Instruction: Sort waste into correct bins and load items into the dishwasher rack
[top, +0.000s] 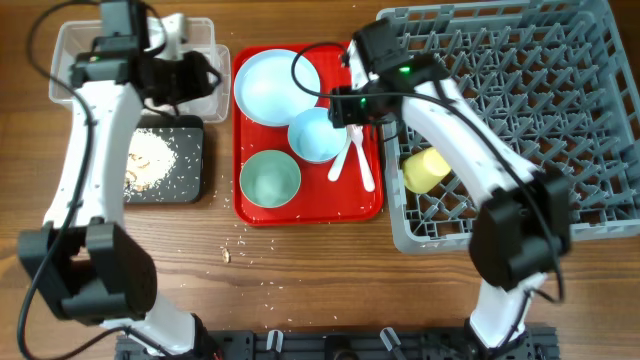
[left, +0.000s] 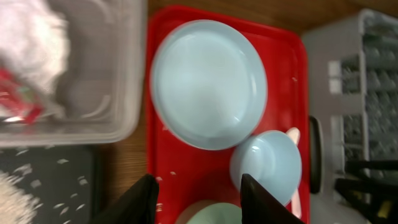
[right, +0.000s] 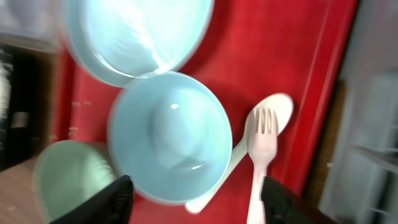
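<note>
A red tray (top: 368, 205) holds a pale blue plate (top: 275, 85), a blue bowl (top: 318, 135), a green bowl (top: 270, 178) and a white plastic fork (top: 360, 160) and spoon (top: 338, 165). My left gripper (top: 212, 76) is open and empty, above the clear bin's right edge beside the tray. Its wrist view shows the plate (left: 208, 84), the blue bowl (left: 267, 165) and the green bowl (left: 211, 214) between the fingers (left: 199, 199). My right gripper (top: 347, 108) is open and empty above the blue bowl (right: 171, 134). The fork (right: 261, 143) lies between its fingers (right: 196, 199).
A clear bin (top: 70, 40) with white and red waste stands at the back left. A black bin (top: 190, 160) in front of it holds rice-like crumbs. The grey dishwasher rack (top: 520, 90) on the right holds a yellow cup (top: 425, 170). Crumbs lie on the table before the tray.
</note>
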